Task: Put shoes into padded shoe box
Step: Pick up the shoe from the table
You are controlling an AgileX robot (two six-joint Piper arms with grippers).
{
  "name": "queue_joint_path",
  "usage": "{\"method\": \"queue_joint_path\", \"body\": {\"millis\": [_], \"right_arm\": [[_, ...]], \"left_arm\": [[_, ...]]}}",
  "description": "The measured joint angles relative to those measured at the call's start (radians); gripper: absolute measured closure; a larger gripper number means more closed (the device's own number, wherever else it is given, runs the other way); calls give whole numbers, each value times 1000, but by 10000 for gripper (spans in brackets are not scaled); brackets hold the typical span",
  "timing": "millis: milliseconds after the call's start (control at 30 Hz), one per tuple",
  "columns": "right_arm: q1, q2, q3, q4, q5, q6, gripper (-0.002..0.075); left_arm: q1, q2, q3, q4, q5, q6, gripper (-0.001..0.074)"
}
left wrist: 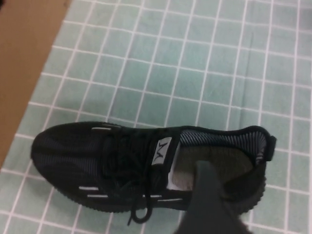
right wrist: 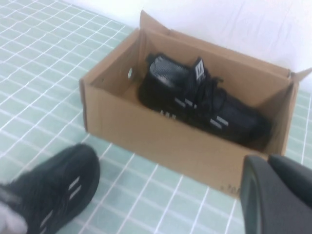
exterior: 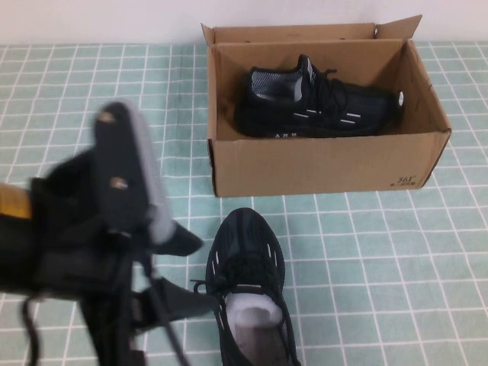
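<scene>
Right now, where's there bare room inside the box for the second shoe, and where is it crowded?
Inside the padded shoe box, a bare strip runs between the boxed shoe and the front wall. The back half is taken up. On the table, the second shoe lies crowded by the left gripper at its heel. The right gripper is near the box's front corner.

my high camera looks down from my own side over the table point(exterior: 381, 259), box point(exterior: 328, 164) far, loose shoe point(exterior: 248, 282) near. my left wrist camera hangs close above that same shoe point(left wrist: 146, 168), facing down at a slant, my left gripper point(left wrist: 209, 204) at its edge. my right wrist camera sits low, looking slantwise at the box point(right wrist: 161, 136), sharing the shoe's toe point(right wrist: 53, 187); my right gripper point(right wrist: 275, 195) intrudes.
</scene>
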Motion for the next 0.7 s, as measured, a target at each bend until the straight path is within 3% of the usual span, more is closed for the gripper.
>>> {"method": "queue_joint_path", "body": {"millis": [200, 367, 700], "right_arm": [[0, -239, 171, 0, -1, 2, 734], [0, -373, 240, 0, -5, 2, 734], [0, -406, 255, -49, 5, 64, 734]], "left_arm": [[-137, 137, -25, 179, -30, -46, 299], [-234, 283, -94, 412, -37, -259, 294], [-256, 475, -139, 475, -96, -379, 293]]}}
